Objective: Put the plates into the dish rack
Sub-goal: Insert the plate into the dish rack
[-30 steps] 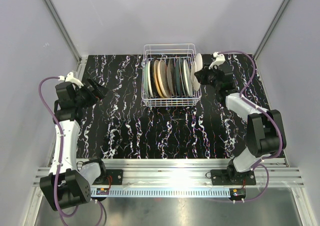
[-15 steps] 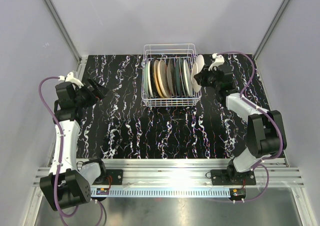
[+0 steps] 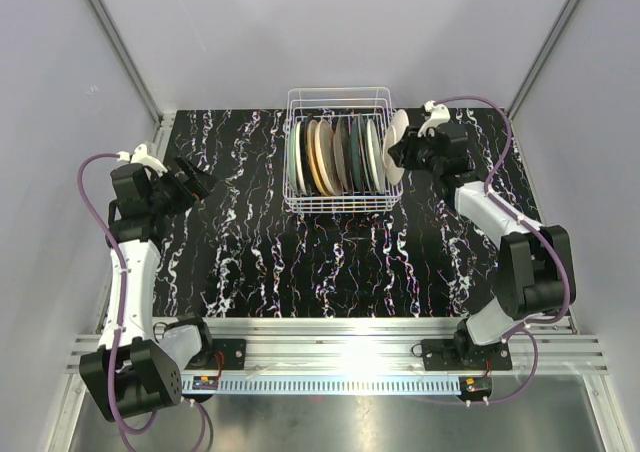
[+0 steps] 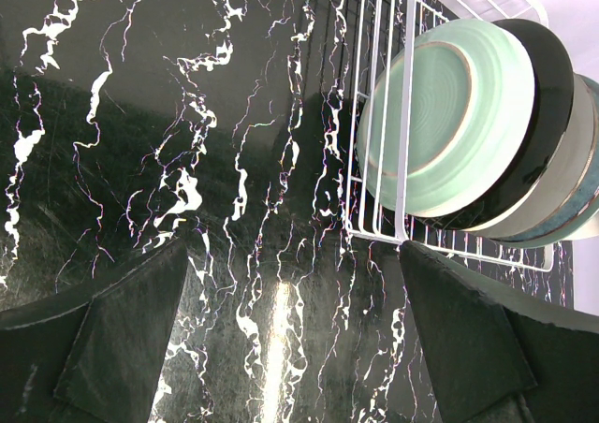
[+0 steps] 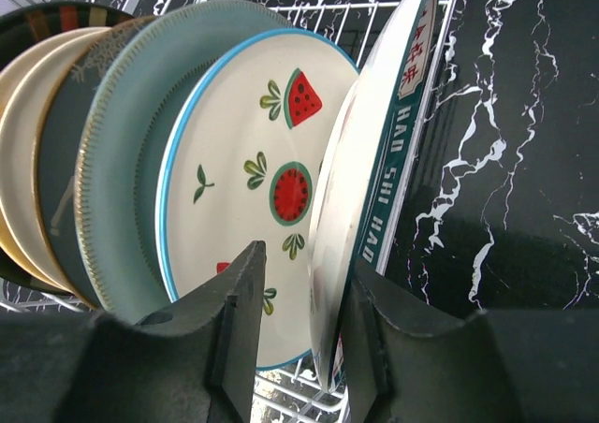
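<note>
The white wire dish rack (image 3: 338, 206) stands at the back centre and holds several upright plates (image 3: 335, 155). My right gripper (image 3: 402, 156) is at the rack's right end. In the right wrist view its jaws (image 5: 304, 287) straddle a white plate with a teal lettered rim (image 5: 348, 189). The right finger touches the plate's back and the left finger stands clear of its face, so the gripper is open. This plate (image 3: 397, 132) leans at the rack's right wall, beside a watermelon-pattern plate (image 5: 253, 161). My left gripper (image 3: 195, 184) is open and empty over the table at the left.
The left wrist view shows my open left gripper (image 4: 292, 283) above the black marbled table (image 4: 187, 142), with the rack's left wall (image 4: 404, 114) and a pale green plate (image 4: 449, 105) behind it. Grey enclosure walls surround the table (image 3: 300, 262).
My right wrist has hardly moved at the rack's end. The white plate stays leaning there. The left arm has not moved.
</note>
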Robot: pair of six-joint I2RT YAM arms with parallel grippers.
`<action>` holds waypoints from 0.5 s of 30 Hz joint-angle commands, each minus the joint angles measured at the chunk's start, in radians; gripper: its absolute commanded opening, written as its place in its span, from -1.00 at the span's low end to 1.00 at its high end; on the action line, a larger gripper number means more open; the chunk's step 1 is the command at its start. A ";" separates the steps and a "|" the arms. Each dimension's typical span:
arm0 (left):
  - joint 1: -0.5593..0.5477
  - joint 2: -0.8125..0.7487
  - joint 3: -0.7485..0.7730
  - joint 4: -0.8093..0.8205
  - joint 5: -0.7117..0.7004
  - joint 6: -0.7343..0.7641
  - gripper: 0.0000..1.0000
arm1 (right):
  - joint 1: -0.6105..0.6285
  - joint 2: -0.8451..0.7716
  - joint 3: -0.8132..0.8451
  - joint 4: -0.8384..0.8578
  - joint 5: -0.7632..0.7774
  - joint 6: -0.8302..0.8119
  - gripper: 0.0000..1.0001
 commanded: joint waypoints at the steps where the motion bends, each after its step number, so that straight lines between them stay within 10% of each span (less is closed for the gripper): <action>1: 0.005 0.012 0.021 0.031 0.025 0.006 0.98 | 0.004 -0.061 0.066 -0.010 0.017 -0.027 -0.15; 15: 0.005 0.017 0.021 0.026 0.025 0.008 0.98 | 0.005 -0.072 0.072 -0.041 0.046 -0.039 -0.29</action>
